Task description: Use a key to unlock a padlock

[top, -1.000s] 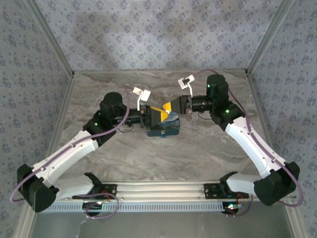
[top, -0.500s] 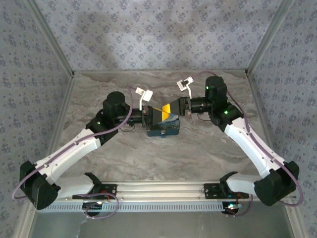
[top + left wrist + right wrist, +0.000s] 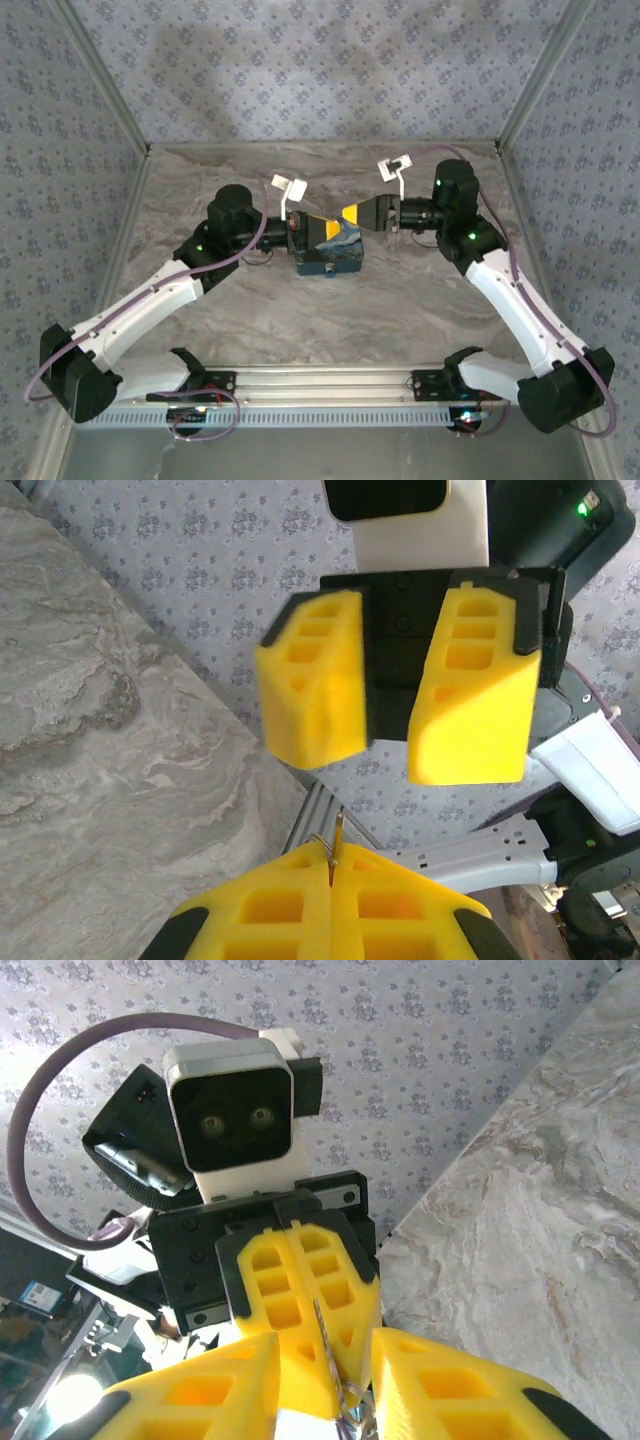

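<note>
Key (image 3: 338, 830) is held edge-on as a thin metal blade, pinched between the yellow fingers (image 3: 270, 915) of the left gripper (image 3: 335, 868). A fine wire ring (image 3: 320, 840) shows beside it at 9 o'clock. The left gripper's jaws are pressed fully together on the key, with no gap between the pads. From above, this gripper hangs over the middle of the marble table (image 3: 400, 300), its arm running back toward 7 o'clock. Seen from the right wrist, the closed fingers point at the camera and the key shows as a narrow line down their seam.

On the table at 5 o'clock from the left gripper's tips lies a dark block (image 3: 330, 262) with a bluish part on top. It is a box with a small blue lock on its front, not a padlock, and the key is well clear of it.

At 2 o'clock from the left gripper is the right gripper (image 3: 392, 752), facing it nose to nose. Its two yellow fingers stand partly apart, and the black body shows through the gap. Nothing sits between them, so it grips nothing. From above, the two grippers are near each other but apart, and the right arm runs back toward 5 o'clock.
</note>
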